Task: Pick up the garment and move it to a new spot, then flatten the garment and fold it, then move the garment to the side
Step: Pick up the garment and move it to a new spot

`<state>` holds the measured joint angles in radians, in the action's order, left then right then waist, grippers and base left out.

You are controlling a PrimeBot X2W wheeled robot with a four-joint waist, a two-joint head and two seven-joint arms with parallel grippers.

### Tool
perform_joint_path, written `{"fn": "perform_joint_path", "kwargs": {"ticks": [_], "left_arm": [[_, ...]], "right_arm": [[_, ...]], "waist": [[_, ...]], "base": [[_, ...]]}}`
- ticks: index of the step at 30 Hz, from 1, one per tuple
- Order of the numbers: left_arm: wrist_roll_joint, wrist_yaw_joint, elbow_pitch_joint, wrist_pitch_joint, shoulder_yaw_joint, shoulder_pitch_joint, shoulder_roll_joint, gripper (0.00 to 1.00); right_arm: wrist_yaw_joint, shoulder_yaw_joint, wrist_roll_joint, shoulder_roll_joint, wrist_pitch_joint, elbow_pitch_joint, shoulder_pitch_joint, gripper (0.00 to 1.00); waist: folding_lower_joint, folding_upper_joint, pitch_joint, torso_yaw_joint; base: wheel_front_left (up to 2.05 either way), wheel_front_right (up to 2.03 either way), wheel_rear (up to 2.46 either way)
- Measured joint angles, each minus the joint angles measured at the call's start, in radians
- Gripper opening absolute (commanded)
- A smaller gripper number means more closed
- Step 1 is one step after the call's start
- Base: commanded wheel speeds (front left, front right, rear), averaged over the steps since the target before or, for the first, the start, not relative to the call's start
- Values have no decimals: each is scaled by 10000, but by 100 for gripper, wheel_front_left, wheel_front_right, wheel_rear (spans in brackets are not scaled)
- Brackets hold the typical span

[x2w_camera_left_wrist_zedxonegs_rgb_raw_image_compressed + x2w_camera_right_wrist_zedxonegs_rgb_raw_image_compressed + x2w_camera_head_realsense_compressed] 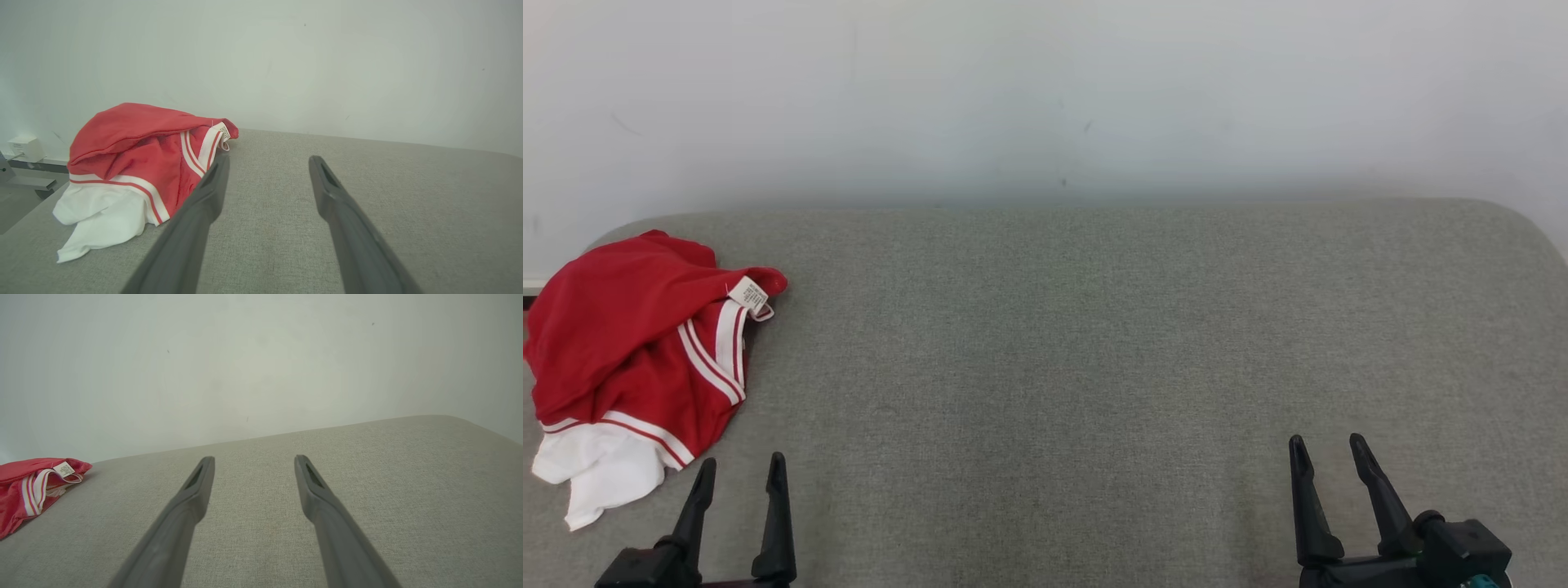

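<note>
Grey cushion [1094,367] w/ garment [621,343]; tag [749,294] txt illegible.

The tabletop [1094,343] wears coarse, matt grey woven cloth. On it the garment [629,343] is soft red cloth, faintly sheeny, with white cloth bands and a papery label [749,294]. My left pincer [743,459] and right pincer [1327,441] look like smooth, matt dark plastic.

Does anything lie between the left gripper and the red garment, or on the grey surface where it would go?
Nothing visible does. The left gripper, jaws open, sits near the garment with only grey surface between; its middle holds nothing.
</note>
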<state>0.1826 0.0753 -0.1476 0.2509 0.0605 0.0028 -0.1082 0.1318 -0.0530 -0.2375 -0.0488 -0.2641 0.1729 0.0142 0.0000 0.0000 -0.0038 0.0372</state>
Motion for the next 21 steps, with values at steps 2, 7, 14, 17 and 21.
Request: {"fn": "perform_joint_path", "kwargs": {"ticks": [2,7,14,17,21], "left_arm": [[4,-27,12,0,-13,-21,-13,100],[15,-67,-23,-15,-12,-190,-98,100],[40,-226,-138,-13,-17,-261,-100,100],[46,-259,-174,-2,-12,-267,-121,100],[58,-311,-240,2,-19,-319,-155,100]], "right_arm": [[2,-13,-2,0,0,12,-1,100],[2,-105,-75,-2,0,-15,-20,100],[2,-199,-161,-2,0,56,-63,100],[2,-249,-163,0,0,59,-90,100],[2,-280,-163,-2,0,100,-108,100]], "waist": [[0,0,23,82],[0,0,108,400],[0,0,211,1127],[0,0,249,1498],[0,0,290,2037]], "base": [[0,0,0],[0,0,0],[0,0,0],[0,0,0],[0,0,0]]}}
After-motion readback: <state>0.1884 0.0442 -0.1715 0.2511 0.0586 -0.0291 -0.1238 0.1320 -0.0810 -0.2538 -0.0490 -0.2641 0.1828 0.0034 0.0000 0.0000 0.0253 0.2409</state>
